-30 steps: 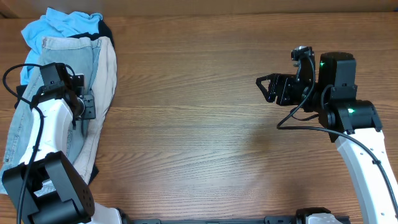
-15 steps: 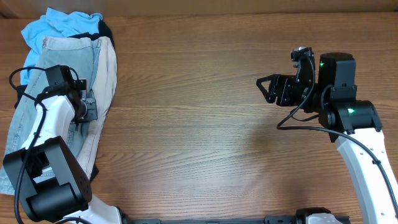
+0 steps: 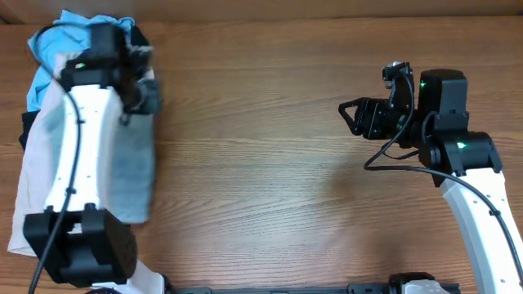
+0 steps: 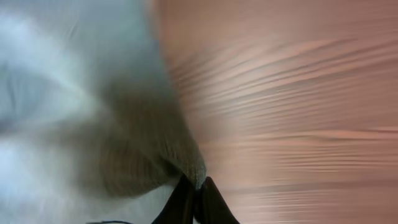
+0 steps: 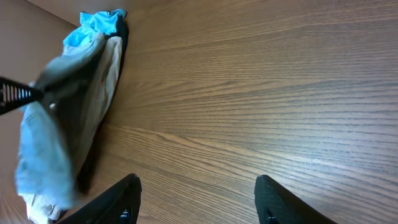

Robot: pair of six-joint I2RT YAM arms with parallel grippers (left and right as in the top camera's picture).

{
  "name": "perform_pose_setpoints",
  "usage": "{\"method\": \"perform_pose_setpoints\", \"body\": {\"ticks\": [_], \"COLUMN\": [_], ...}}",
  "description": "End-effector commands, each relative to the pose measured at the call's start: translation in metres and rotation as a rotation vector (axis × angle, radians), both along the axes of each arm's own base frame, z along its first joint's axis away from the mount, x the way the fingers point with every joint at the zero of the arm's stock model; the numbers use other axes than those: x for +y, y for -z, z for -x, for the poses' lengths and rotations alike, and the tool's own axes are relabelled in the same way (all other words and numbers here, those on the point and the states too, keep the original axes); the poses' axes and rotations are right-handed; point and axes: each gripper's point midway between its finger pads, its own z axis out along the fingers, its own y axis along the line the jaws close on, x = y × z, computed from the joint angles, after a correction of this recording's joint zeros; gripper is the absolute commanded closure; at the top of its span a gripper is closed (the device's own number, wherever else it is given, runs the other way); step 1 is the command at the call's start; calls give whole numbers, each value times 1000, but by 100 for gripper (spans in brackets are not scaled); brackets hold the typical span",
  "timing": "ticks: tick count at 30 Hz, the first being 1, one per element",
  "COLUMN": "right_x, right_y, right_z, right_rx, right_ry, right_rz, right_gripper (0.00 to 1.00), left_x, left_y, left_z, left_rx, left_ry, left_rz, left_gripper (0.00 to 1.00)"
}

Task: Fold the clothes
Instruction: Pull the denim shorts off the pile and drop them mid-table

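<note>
The denim shorts (image 3: 131, 167) hang blurred down the left side of the overhead frame. One edge is pinched in my left end effector (image 4: 196, 185), fingers pressed together on the cloth. I judge them soft but weighty: denim drapes and swings, so the thick waistband or a hem corner should slip least. The beige shorts (image 3: 33, 192) and sky-blue top (image 3: 42, 77) lie beside them at upper left. My right end effector (image 3: 350, 116) hovers spread over the table (image 3: 270, 188) at right.
</note>
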Motion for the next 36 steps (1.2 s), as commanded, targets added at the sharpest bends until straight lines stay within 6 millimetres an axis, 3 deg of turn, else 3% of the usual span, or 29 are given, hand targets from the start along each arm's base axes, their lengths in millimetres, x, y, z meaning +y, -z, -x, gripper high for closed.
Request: {"method": "perform_pose_setpoints", "body": {"ticks": [1,8,13,14,15,17,18,19,22,26,27,31,36], "right_x": [-3,-24,-56,-62,-68,-80,-84,-87,-86,-56,-35,17,103], "right_y": [-11,-7,-1,0,2,5,6,8,14,19,20,24,39], "right_z": [-4,-7,-7,-6,-6,-5,-3,-2,6,15,19,23,23], "right_rx": [-23,15,50,55,60,75,77,84,112,138,136,115,57], "right_ry": [28,118,205,220,237,270,271,272,245,154,97,30,-52], "right_rz": [7,-5,0,5,9,21,31,38,59,69,81,153,201], "right_gripper": [39,41,40,39,38,35,34,34,34,34,34,30,26], "left_x": [-106,-227,-292,-301,-306,-317,-319,-319,-300,-238,-208,-134,-58], "left_y": [-30,-18,6,12,15,17,16,13,-7,-38,-50,-66,-60], "left_z": [8,17,9,3,-1,-12,-16,-20,-31,-33,-33,-39,-50], "left_rx": [-51,-81,-137,-161,-177,-221,-238,-248,-254,-194,-177,-172,-163], "left_ry": [189,418,537,545,548,555,547,530,452,324,265,111,-55], "left_rz": [220,263,271,262,260,267,278,288,312,285,270,245,228], "left_gripper": [96,96,94,87,74,42,19,3,0,0,0,0,1]}}
